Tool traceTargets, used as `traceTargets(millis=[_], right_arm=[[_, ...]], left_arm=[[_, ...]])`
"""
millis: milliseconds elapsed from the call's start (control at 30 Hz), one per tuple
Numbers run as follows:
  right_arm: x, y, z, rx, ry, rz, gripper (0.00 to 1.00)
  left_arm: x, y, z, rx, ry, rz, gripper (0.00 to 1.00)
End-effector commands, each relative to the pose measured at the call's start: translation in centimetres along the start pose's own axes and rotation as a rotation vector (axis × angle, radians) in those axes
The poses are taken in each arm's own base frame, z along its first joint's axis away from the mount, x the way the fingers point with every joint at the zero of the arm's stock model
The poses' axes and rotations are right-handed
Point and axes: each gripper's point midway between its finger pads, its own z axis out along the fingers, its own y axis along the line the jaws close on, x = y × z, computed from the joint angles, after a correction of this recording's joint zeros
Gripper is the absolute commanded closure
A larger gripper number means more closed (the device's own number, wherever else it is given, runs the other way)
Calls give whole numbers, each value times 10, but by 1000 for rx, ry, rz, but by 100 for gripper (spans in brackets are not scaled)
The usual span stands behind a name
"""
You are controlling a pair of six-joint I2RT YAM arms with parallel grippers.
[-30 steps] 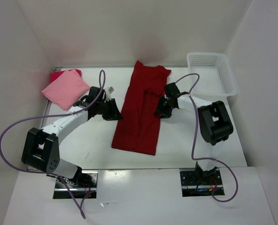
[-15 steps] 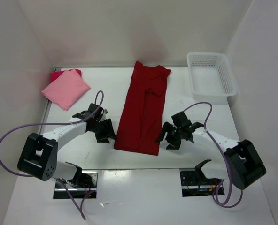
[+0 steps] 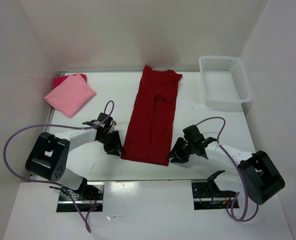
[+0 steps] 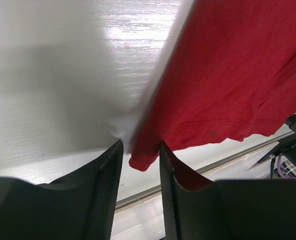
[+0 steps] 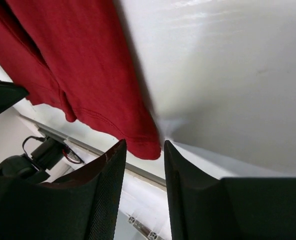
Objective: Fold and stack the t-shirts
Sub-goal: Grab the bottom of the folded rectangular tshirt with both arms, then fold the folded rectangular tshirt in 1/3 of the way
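Left gripper [image 4: 139, 150] and right gripper [image 5: 144, 147], jaws slightly apart, straddle the near corners of the dark crimson cloth t-shirt [image 3: 153, 115]; a white plastic lattice basket [image 3: 225, 82] lies far beyond the right one.

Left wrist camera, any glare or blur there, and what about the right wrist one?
Left wrist: glare on the table up top, the dark crimson t-shirt smeared along its edge; right wrist: hem stitching clear, a dark shadow beside it.
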Motion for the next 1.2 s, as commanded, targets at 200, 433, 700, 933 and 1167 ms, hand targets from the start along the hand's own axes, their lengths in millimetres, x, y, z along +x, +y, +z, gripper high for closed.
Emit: traceTargets(millis=[200,433,700,933,1167], right_arm=[[12,13,10,-42,42,-43,73],[31,7,-8,-70,70,-8,100],[58,14,-57,-148,96,56,100],[-50,54,-69,-135,-114,-41,100],[-179,69,-53,-54,-269,-142,100]], left_arm=[[11,-3,5,5,37,32,76],[31,-14,-10,48,89,56,97],[40,-25,-45,67,105,80,100],[-61,-79,-77,144,-123,133,100],[-163,-115,-45,147,-251,162,100]])
